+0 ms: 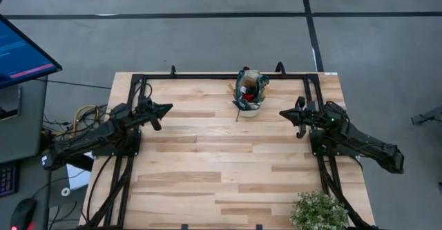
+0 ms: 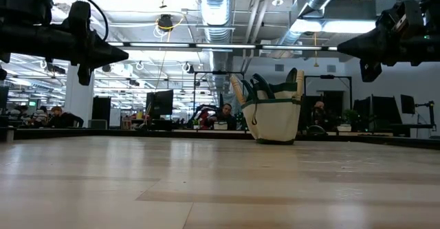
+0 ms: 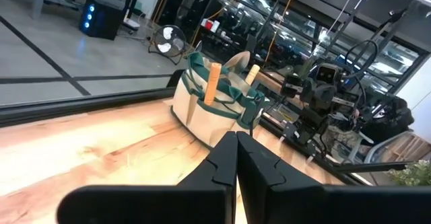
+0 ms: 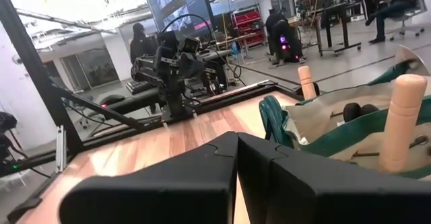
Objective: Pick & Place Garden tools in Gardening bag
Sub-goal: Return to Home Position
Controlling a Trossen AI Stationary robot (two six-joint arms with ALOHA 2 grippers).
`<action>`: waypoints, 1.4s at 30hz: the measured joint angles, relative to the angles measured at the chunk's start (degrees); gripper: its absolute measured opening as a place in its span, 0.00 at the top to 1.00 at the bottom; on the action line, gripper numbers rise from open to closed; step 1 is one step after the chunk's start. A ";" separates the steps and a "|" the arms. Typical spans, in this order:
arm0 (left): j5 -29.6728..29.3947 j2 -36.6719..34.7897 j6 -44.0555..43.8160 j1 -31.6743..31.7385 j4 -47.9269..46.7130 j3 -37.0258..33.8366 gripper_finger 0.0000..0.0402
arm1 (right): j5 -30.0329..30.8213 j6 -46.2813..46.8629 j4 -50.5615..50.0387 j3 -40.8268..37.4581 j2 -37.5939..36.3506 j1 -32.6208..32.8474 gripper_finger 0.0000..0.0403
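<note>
The beige gardening bag [image 1: 249,94] with dark green trim stands upright on its base at the table's far middle; it also shows in the low view [image 2: 273,111]. Light wooden tool handles [image 3: 213,83] stick up out of it, and something red [image 1: 263,82] shows inside. My left gripper [image 1: 169,108] is shut and empty, raised above the table left of the bag. My right gripper [image 1: 282,112] is shut and empty, raised right of the bag. In the right wrist view a wooden handle [image 4: 403,120] stands close by in the bag.
A leafy green potted plant [image 1: 318,212] stands at the table's near right corner. A black frame [image 1: 207,76] runs along the table's far edge and sides. A monitor [image 1: 21,50] and keyboard sit left of the table. People sit in the room beyond [image 2: 223,115].
</note>
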 joint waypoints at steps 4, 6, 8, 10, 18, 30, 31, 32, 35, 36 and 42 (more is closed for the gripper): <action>0.02 0.00 -1.44 0.00 0.06 0.02 0.98 | 0.02 -1.40 -0.04 0.00 0.14 -0.03 1.00; 0.00 0.00 -1.57 0.00 0.07 0.02 0.98 | 0.04 -1.40 -0.04 0.00 0.17 -0.09 1.00; 0.01 0.00 -1.60 0.00 0.07 0.02 0.97 | 0.04 -1.33 -0.07 0.00 0.17 -0.09 1.00; 0.02 0.01 -1.64 0.00 0.08 0.02 0.97 | 0.04 -1.34 -0.07 0.00 0.17 -0.09 1.00; 0.02 0.02 -1.70 0.00 0.13 0.03 0.97 | 0.04 -1.25 -0.11 0.00 0.17 -0.04 1.00; 0.02 0.02 -1.70 0.00 0.35 0.04 0.97 | 0.06 -1.25 -0.18 0.00 0.20 -0.04 1.00; 0.02 0.02 -1.70 0.00 0.35 0.04 0.97 | 0.06 -1.25 -0.20 0.00 0.20 -0.04 1.00; 0.02 0.02 -1.71 0.00 0.35 0.06 0.97 | 0.06 -1.25 -0.20 0.00 0.20 -0.04 1.00; 0.04 0.02 -1.72 0.00 0.37 0.07 0.97 | 0.06 -1.25 -0.20 0.00 0.20 -0.04 1.00; 0.02 0.02 -1.70 0.00 0.39 0.07 0.97 | 0.06 -1.25 -0.20 0.00 0.20 -0.04 1.00; 0.04 0.02 -1.73 0.00 0.52 0.07 0.97 | 0.06 -1.25 -0.22 0.00 0.20 -0.04 1.00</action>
